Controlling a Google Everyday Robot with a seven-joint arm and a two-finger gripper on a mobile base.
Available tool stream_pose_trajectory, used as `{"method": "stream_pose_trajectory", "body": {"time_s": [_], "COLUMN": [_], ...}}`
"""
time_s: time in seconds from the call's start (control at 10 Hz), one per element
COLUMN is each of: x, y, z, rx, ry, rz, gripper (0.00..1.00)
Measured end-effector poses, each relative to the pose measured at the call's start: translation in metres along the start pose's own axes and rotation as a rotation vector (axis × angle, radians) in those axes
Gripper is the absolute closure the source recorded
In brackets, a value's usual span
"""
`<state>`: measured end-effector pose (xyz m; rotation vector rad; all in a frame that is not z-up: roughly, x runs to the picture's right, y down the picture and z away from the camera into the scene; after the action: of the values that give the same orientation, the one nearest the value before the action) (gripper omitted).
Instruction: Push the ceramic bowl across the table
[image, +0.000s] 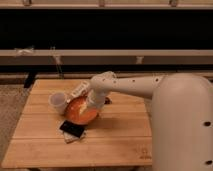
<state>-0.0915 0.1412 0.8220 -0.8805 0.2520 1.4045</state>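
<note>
The ceramic bowl (80, 112) is orange-red and glossy and sits left of centre on the wooden table (115, 140). My white arm reaches in from the right, and the gripper (91, 106) is down at the bowl's right rim, touching or inside it. The bowl is close to the white translucent cup (58, 102) on its upper left and right beside the dark flat object (72, 129) at its lower left.
A white flat item (80, 90) lies behind the bowl near the table's far edge. A small dark object (107, 100) shows just right of the arm's wrist. A dark logo (145, 151) is near the table's front right edge. Dark shelving runs behind.
</note>
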Motion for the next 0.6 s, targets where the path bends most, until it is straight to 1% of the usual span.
{"method": "stream_pose_trajectory", "body": {"time_s": [0.6], "x": [0.001], "y": [0.029], "z": [-0.002], "rx": [-0.038], "ry": [-0.007], "rz": [-0.054], "gripper": [0.3]}}
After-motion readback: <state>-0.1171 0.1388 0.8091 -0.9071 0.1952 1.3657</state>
